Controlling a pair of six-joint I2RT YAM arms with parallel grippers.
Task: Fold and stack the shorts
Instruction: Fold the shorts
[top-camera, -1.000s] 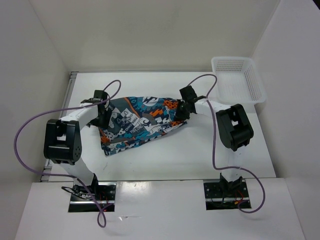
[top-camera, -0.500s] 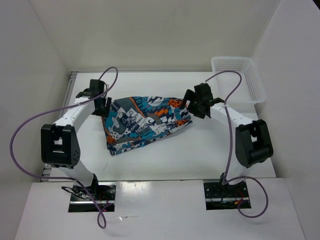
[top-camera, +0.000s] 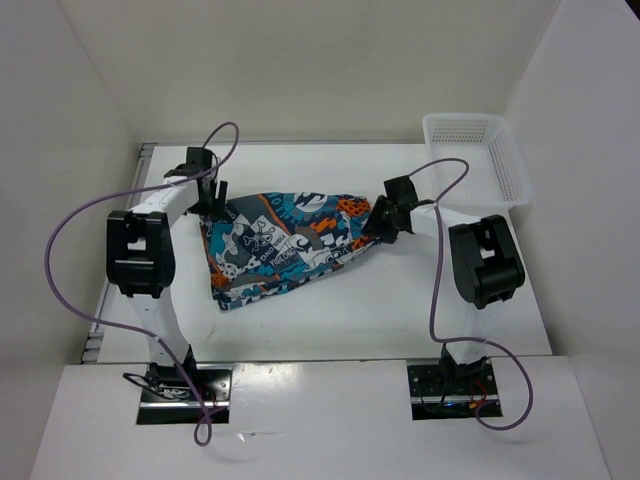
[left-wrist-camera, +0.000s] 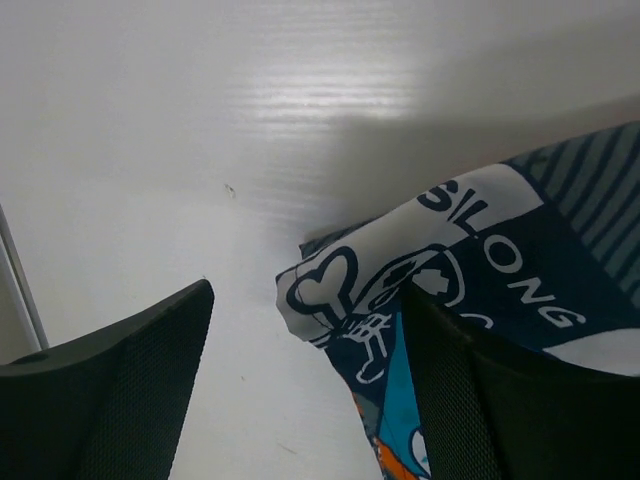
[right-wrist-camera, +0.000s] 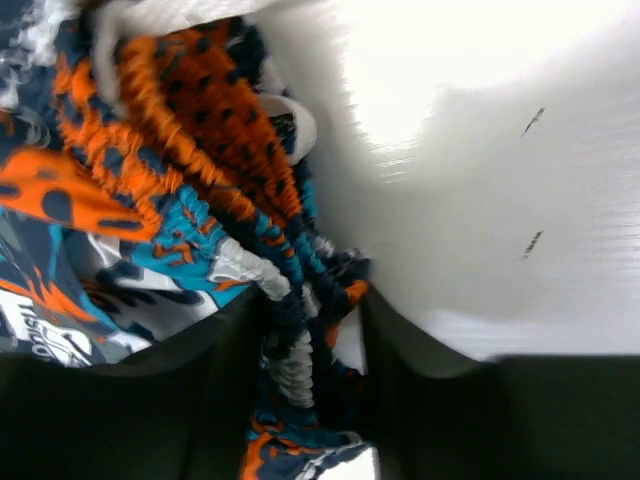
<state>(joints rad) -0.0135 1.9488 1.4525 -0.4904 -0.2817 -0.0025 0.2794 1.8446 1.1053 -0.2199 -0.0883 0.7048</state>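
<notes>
The shorts (top-camera: 290, 245), with a cartoon print in teal, orange, white and black, lie spread on the white table (top-camera: 400, 310). My left gripper (top-camera: 205, 197) is at their far left corner. In the left wrist view its jaws stand wide open (left-wrist-camera: 305, 400), with the corner of the shorts (left-wrist-camera: 345, 295) lying between them on the table. My right gripper (top-camera: 381, 224) is at the right end of the shorts. In the right wrist view its jaws (right-wrist-camera: 312, 400) are close together around the gathered elastic waistband (right-wrist-camera: 285, 300).
A white mesh basket (top-camera: 478, 160) stands at the far right corner of the table. White walls close in the table on the left, back and right. Purple cables loop from both arms.
The shorts have moved a little to the right and now lie flatter. The left gripper has let go and stands open at the corner. The right gripper swung out and came back to the waistband.
</notes>
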